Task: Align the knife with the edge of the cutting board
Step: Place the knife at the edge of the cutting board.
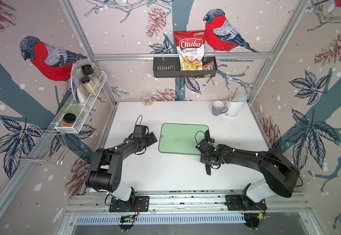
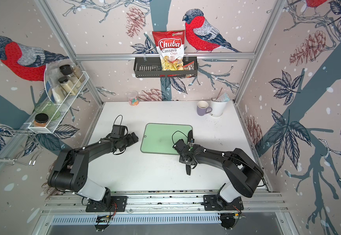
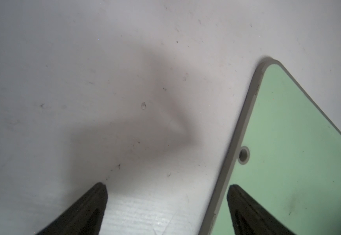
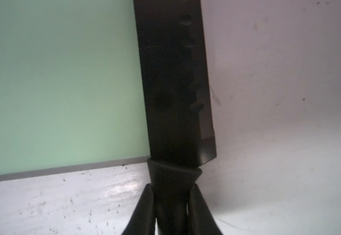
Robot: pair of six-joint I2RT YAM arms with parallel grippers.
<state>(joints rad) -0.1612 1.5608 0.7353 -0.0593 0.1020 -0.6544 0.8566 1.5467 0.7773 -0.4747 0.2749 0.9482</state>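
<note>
Pale-green cutting board (image 1: 182, 140) laid on white counter (image 1: 165, 173), black knife (image 1: 207, 136) clasped by right gripper (image 1: 206, 154) along its right edge

The knife (image 1: 207, 135) runs along the right edge of the cutting board (image 1: 177, 140). A mug (image 1: 218, 108) stands behind the board.

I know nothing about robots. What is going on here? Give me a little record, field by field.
cutting board: pale green, flat on the white table, hole near one short end
knife: black, blade along the board's opposite short edge, handle jutting past the board toward the robot
right gripper: shut on the knife's handle
left gripper: open, empty, near the hole end
knife resting or lifted: cannot tell
</note>
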